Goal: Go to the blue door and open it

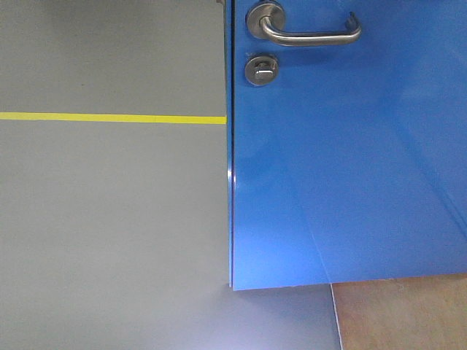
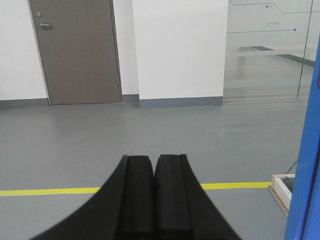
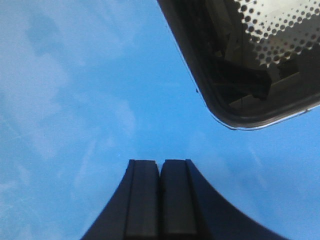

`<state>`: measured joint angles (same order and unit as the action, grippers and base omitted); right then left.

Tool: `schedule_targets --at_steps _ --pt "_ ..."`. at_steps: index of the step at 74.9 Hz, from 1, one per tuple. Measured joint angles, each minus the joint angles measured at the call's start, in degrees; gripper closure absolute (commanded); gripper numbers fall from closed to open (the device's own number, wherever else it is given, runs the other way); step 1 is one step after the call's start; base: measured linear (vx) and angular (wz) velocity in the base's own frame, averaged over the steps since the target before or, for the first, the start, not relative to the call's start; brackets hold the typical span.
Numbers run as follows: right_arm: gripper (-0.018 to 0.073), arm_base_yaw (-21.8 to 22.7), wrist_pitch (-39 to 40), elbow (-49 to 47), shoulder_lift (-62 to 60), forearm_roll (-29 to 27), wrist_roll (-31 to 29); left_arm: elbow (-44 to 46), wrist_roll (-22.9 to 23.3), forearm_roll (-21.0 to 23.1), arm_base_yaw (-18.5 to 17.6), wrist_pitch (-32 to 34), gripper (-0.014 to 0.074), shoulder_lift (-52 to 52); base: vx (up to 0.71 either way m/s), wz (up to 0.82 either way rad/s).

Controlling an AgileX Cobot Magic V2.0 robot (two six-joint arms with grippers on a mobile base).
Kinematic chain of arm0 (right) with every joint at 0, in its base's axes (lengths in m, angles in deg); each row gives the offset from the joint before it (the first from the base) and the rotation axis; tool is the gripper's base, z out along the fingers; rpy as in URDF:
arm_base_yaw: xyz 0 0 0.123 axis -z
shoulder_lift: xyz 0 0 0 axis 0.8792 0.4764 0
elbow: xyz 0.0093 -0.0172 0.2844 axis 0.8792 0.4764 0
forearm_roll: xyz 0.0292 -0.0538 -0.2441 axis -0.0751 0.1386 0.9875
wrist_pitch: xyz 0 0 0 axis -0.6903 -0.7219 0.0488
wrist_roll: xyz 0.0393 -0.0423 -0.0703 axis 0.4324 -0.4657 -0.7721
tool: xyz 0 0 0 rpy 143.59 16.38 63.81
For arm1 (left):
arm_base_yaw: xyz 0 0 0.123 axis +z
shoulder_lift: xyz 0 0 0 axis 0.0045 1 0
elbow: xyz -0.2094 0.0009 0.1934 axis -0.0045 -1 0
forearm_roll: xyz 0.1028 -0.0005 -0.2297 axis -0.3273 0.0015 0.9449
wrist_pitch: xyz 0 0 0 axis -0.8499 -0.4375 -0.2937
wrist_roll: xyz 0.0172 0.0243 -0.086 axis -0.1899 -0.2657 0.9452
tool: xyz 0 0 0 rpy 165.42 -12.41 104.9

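The large glossy bright-blue door panel [image 1: 343, 168] fills the right side of the front view, its free vertical edge running down the middle of the picture and its bottom edge hanging just above the floor. Near the top of it sits a brushed-steel lever handle [image 1: 310, 33], lying level with its grip pointing right, and directly below the handle's round base is a small round steel thumb-turn lock [image 1: 260, 70]. To the left of the door's edge lies plain grey floor [image 1: 109, 219], crossed by a thin yellow tape line [image 1: 109, 117] that stops at the door. Below the door's right part the floor looks pale tan, perhaps wood or board.

The left gripper [image 2: 154, 200] points out across the open room, its black fingers pressed together with nothing between them. Ahead of it are the yellow line, a white wall and a grey-brown closed door [image 2: 77, 50] far off; the blue door's edge [image 2: 307, 150] rises along the right border.

The right gripper [image 3: 160, 200] faces the blue surface at close range, its fingers likewise together and empty. A dark rounded-corner window [image 3: 250, 60] with dotted edging sits at upper right.
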<state>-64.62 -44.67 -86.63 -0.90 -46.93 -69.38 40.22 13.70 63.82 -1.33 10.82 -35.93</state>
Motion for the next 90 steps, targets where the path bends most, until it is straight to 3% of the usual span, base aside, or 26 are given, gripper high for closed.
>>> schedule_targets --at_steps 28,41,51,67,90 --pt "0.0561 0.0 -0.2 0.0 0.0 1.1 0.0 0.0 0.0 0.0 0.0 0.0 0.0527 0.0 0.0 0.0" --pt "0.0561 0.0 -2.9 0.2 -2.3 10.5 0.0 0.0 0.0 0.0 0.0 0.0 0.0527 0.0 0.0 0.0" --pt "0.0561 0.0 -0.6 5.1 -9.3 16.6 -0.2 0.0 0.0 0.0 0.0 0.0 0.0527 0.0 0.0 0.0" --pt "0.0561 0.0 14.3 28.5 -28.2 20.3 -1.2 0.0 0.0 0.0 0.0 0.0 0.0527 0.0 0.0 0.0" --pt "0.0561 0.0 15.4 68.3 -65.7 24.4 -5.0 0.0 0.0 0.0 0.0 0.0 0.0527 0.0 0.0 0.0"
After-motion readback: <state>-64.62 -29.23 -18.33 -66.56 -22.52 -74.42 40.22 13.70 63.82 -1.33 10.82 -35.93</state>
